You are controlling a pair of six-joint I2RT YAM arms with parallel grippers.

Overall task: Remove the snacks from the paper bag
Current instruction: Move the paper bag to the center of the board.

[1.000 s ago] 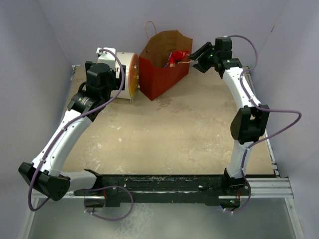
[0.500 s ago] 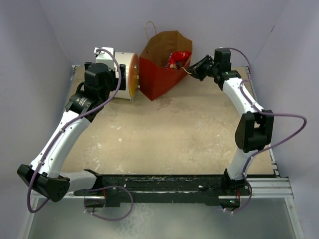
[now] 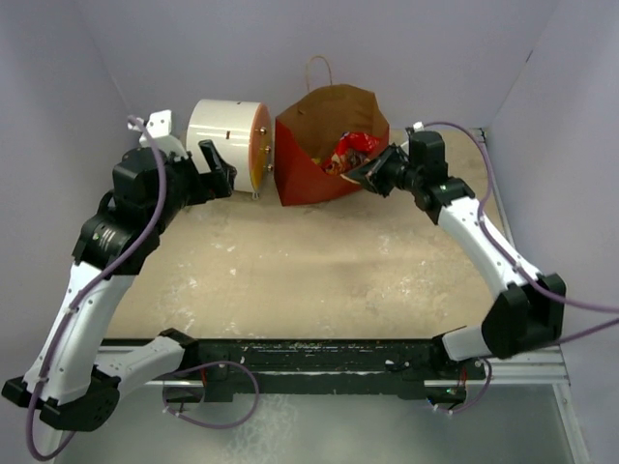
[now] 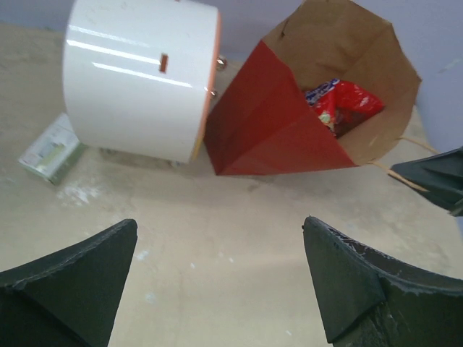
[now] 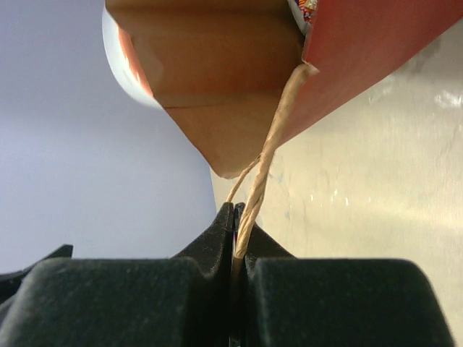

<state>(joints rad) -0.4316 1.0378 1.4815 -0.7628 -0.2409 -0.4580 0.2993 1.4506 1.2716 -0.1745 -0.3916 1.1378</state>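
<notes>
The paper bag (image 3: 308,172), red outside and brown inside, stands at the back of the table with its mouth open. A red snack bag with a blue logo (image 3: 354,150) shows inside it, also in the left wrist view (image 4: 346,105); other snacks are hidden. My right gripper (image 3: 366,172) is shut on the bag's cord handle (image 5: 265,163) at the right rim, jaws pinched on the cord (image 5: 236,211). My left gripper (image 3: 219,162) is open and empty, left of the bag (image 4: 271,130), its fingertips wide apart above the table (image 4: 221,224).
A white-and-orange cylinder (image 3: 228,135) lies on its side just left of the bag, touching or nearly touching it (image 4: 137,79). A small green-white carton (image 4: 49,149) lies left of the cylinder. Lilac walls close in the back and sides.
My right gripper has moved nearer with the handle, and the bag has shifted right and opened towards it. My left arm has come a little nearer and turned, still partly covering the cylinder.
</notes>
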